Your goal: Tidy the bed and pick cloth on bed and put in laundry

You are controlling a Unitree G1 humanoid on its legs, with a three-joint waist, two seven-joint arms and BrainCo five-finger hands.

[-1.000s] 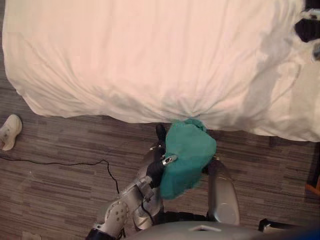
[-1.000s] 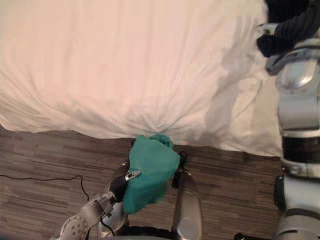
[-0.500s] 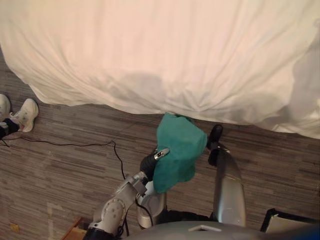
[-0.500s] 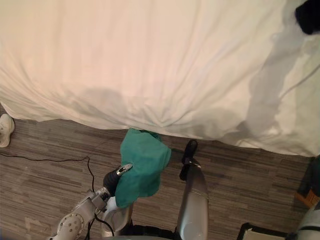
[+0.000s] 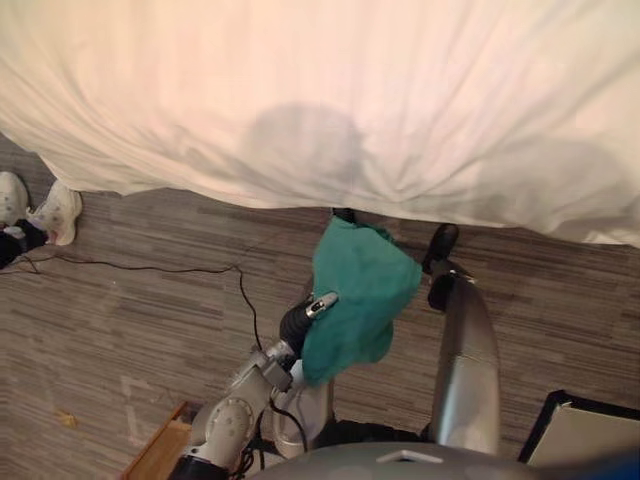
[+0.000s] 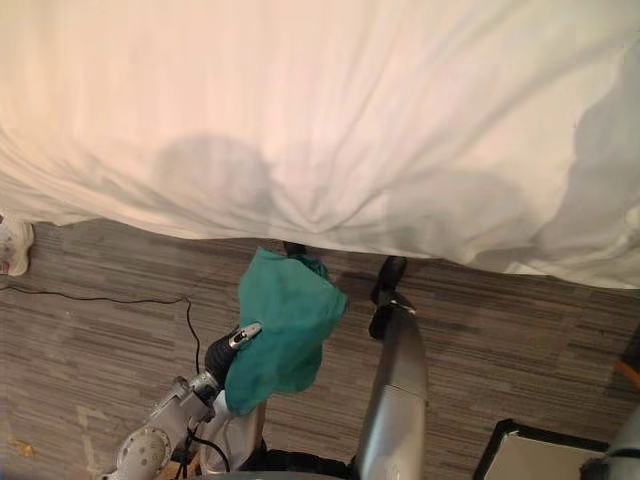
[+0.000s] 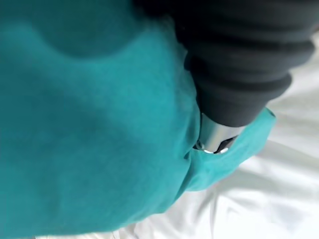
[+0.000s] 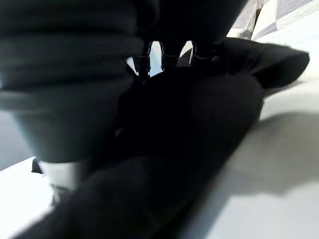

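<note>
- Pinching teal cloth (image 5: 362, 300) in left hand (image 5: 322, 304), thumb pressing it down, above wood floor (image 5: 130, 330).
- Hanging just short of white bed (image 5: 320, 90) edge.
- Standing left on floor: 2 white shoes (image 5: 57, 212).
- Showing right hand (image 8: 75, 64) close over black cloth (image 8: 199, 114) on bed; grip impossible to tell.

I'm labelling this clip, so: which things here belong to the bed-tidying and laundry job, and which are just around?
Job: white bedding; teal cloth held in the left hand; black cloth in the right wrist view; dark-rimmed bin, possibly the laundry.
Around: a person's white shoes; wooden edge.
</note>
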